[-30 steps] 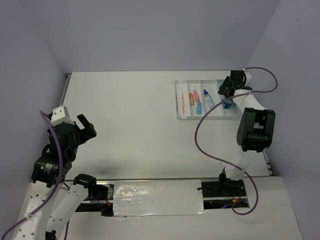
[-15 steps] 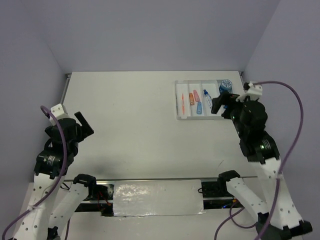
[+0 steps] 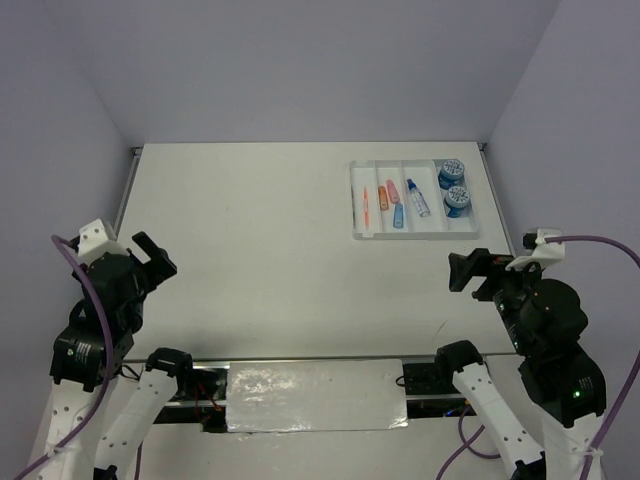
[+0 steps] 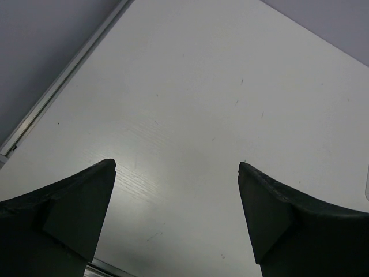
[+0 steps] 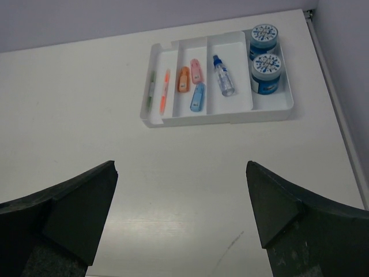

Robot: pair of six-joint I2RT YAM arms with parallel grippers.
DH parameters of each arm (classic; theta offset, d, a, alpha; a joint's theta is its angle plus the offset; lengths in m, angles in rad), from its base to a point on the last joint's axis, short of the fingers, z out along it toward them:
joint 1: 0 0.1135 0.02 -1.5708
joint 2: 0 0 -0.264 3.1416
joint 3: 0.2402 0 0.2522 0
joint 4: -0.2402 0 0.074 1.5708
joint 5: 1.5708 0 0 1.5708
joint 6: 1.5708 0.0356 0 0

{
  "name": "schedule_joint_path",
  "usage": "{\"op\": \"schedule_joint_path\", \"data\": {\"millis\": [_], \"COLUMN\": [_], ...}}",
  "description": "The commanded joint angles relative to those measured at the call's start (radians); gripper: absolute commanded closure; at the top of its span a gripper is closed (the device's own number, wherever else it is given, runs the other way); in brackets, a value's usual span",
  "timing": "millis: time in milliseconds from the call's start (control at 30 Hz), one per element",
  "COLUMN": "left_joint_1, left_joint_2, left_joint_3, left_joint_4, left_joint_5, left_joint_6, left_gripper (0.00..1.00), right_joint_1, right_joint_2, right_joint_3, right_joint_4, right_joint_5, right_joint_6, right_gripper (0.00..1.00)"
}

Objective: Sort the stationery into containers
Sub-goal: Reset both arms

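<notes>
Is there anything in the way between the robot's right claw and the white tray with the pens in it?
No, nothing that shows. Only bare table lies between the open right gripper and the white tray.

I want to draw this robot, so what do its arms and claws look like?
The left arm and right arm are white with little holes low down, chunky black higher up. A purple cable loops off each. The left claw and right claw each have two black wedge-shaped fingers.
</notes>
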Motion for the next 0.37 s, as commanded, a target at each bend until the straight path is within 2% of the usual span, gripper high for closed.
{"op": "schedule_joint_path", "data": {"millis": [0, 333], "left_joint_1": [0.004, -0.002], "left_joint_2": [-0.048, -0.072], "left_joint_3": [0.024, -0.003], "left_joint_4": [0.002, 0.024], "left_joint_5": [0.005, 0.025], "left_joint_6": [0.023, 0.006], "left_gripper": [0.01, 0.01], "right_joint_1": [0.009, 0.008], "right_joint_2": [-0.026, -0.050], "right_joint_3": [0.006, -0.014], "right_joint_4": [-0.087, -0.079], "right_joint_5": [0.009, -0.031], "right_joint_6": [-0.042, -0.039], "right_gripper": [0.00, 0.00]}}
